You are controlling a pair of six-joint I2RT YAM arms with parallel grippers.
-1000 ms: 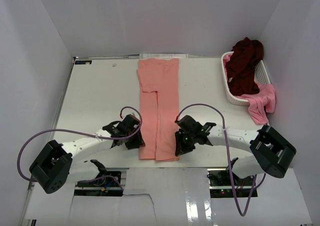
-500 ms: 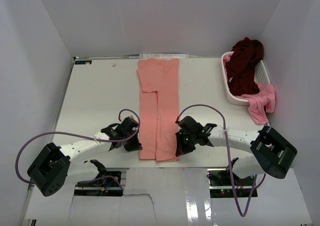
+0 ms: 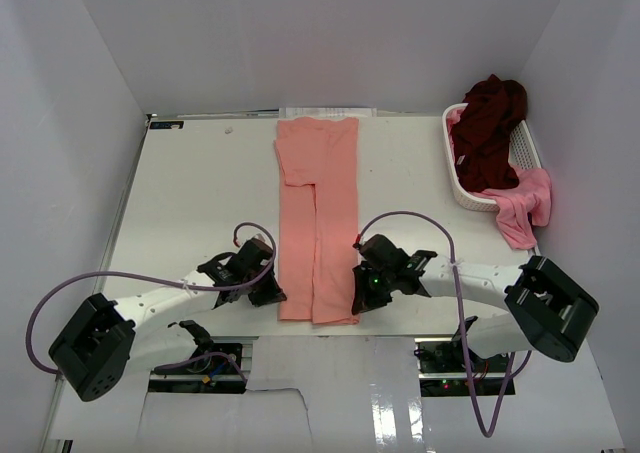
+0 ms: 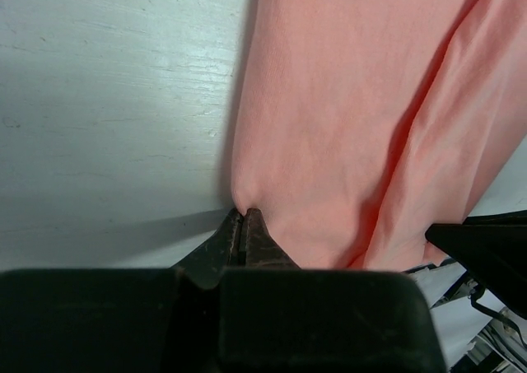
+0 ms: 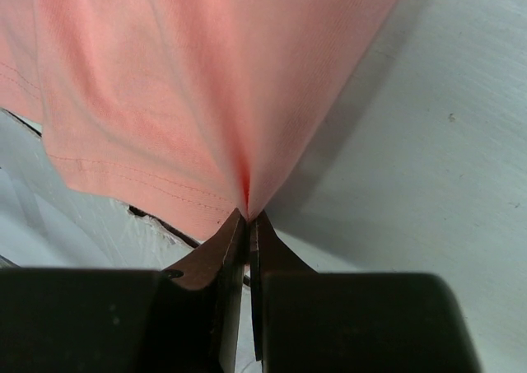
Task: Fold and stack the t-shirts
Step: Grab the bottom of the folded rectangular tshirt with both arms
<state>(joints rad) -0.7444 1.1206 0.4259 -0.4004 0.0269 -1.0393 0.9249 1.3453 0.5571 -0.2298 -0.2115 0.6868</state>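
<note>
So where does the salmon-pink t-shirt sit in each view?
Top external: salmon-pink t-shirt, long strip mid-table.
Left wrist: upper right, edge pinched by left tool.
Right wrist: upper left, hem corner pinched by right tool.
Shared landmark: the white table beside it.

Salmon-pink t-shirt point(image 3: 317, 213) in a narrow lengthwise fold (near corners pinched), flat on the surface point(image 3: 200, 193), dark maroon t-shirt point(image 3: 488, 123) heaped in basket point(image 3: 525, 151), brighter pink t-shirt point(image 3: 522, 205) draped over its rim
</note>
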